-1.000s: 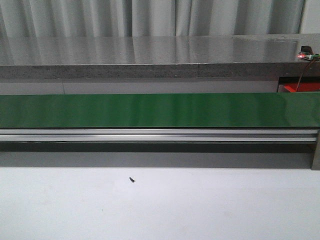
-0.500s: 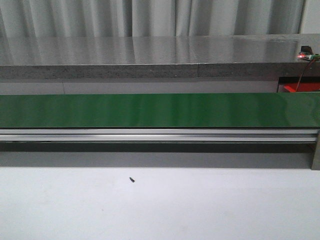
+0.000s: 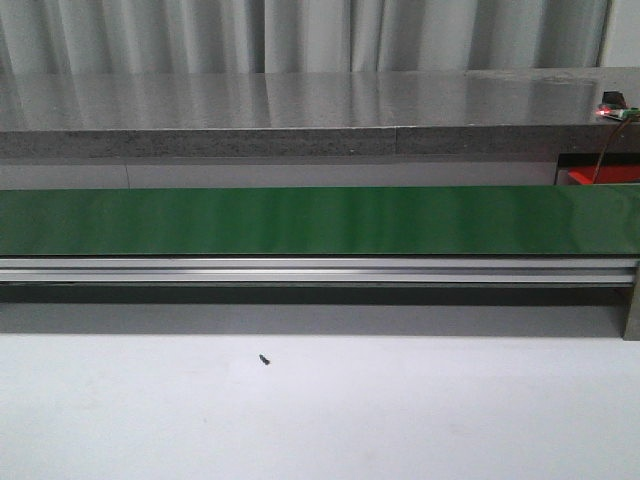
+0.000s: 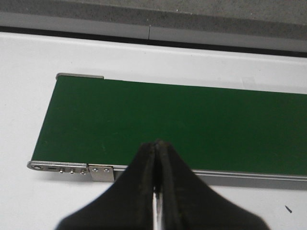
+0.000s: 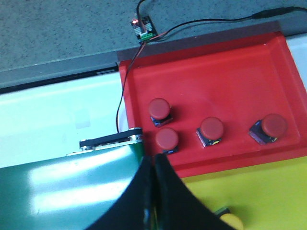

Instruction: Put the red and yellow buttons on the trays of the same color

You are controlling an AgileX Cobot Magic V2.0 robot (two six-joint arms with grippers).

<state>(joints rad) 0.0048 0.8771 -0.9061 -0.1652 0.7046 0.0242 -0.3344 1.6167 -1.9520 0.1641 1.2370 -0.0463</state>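
- Grey curtains hung behind a long stone-grey counter [image 3: 300,110], and before it a green conveyor belt [image 3: 300,220] ran across the white tabletop [image 3: 400,420]; no button lay on the belt in any view.
- Neither arm showed in the front view.
- Left gripper [image 4: 157,158] hung above the belt's near edge close to its end roller, fingers [image 4: 144,182] pressed together and grasping nothing.
- Right gripper [image 5: 153,177] hovered over the belt's other end, fingers [image 5: 168,191] likewise clenched with nothing between them.
- Four red buttons [image 5: 159,109] [image 5: 166,139] [image 5: 211,128] [image 5: 274,125] already sat on the red tray [image 5: 230,72]; one yellow button [image 5: 231,221] rested on the yellow tray [image 5: 268,191], partly cut off by the frame.
- My judgement: the likeliest fault from here would be meeting an arriving button with clenched fingers, which would knock it off the belt's rail instead of taking it.
- A thin wire [image 5: 127,76] ran from a small circuit board [image 5: 143,28] past the red tray's corner; a careless sweep by the right arm could snag it.
- Room looked generous over the belt and the bare tabletop, tighter among the red buttons clustered toward the tray's belt side.
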